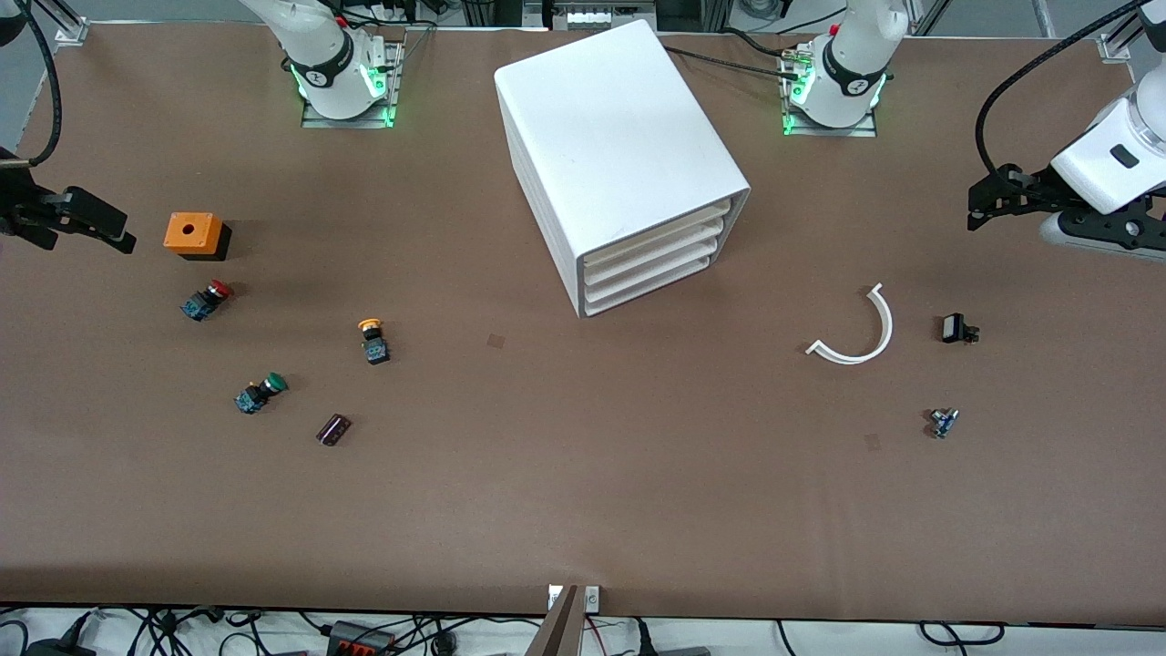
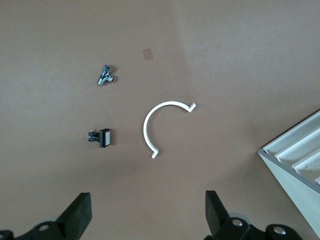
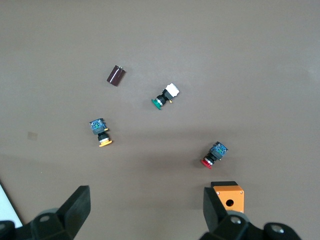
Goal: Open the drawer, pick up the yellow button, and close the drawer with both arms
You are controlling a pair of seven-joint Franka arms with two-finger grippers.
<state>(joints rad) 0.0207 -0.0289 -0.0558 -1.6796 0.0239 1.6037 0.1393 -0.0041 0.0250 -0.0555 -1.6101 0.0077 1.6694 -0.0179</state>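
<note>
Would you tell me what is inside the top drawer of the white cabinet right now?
The drawer is shut in the cabinet, so only its white front edge shows; its contents are hidden.

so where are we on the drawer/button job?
Nothing done yet. The top drawer of the cabinet is shut, and the yellow button lies on the table toward the right arm's end. Nothing in hand: left hand and right hand hang open over the table ends. Open, take and close all remain.
</note>
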